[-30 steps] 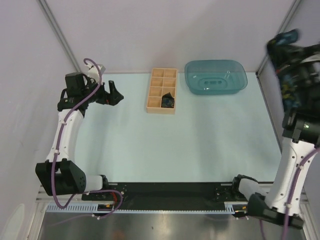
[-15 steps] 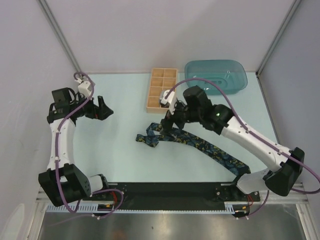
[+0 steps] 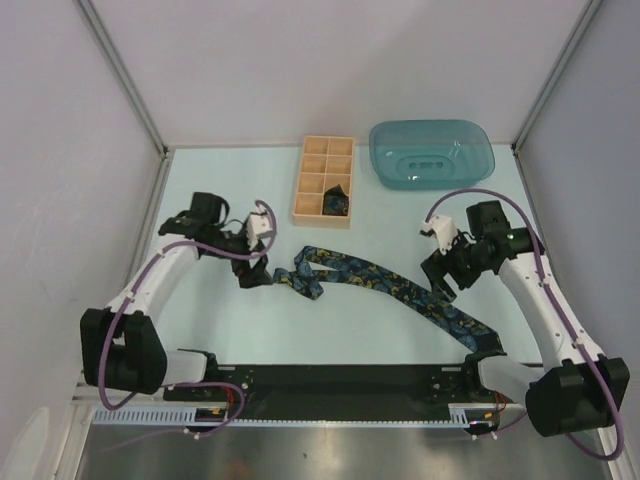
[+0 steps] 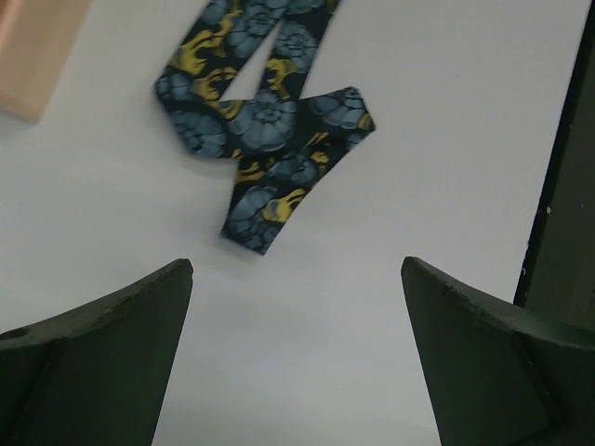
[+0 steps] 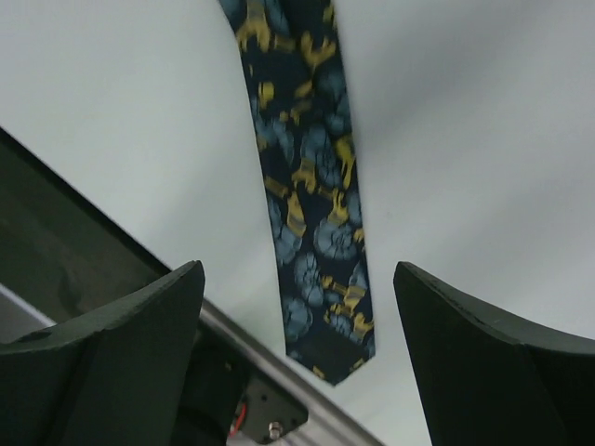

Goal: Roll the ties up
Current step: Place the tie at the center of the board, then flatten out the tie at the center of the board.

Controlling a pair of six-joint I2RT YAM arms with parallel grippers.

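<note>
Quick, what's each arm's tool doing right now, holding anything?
Left tool: open, holding nothing; the tie lies just ahead of it.
Right tool: open, holding nothing, above the tie's other end.

One unrolled tie (image 3: 380, 281), one dark rolled tie (image 3: 336, 203), one wooden box (image 3: 298, 198), one teal tray (image 3: 400, 140).

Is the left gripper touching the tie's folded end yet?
Apart. The left wrist view shows the left gripper open, with bare table between its fingertips and the folded end of the tie.
</note>
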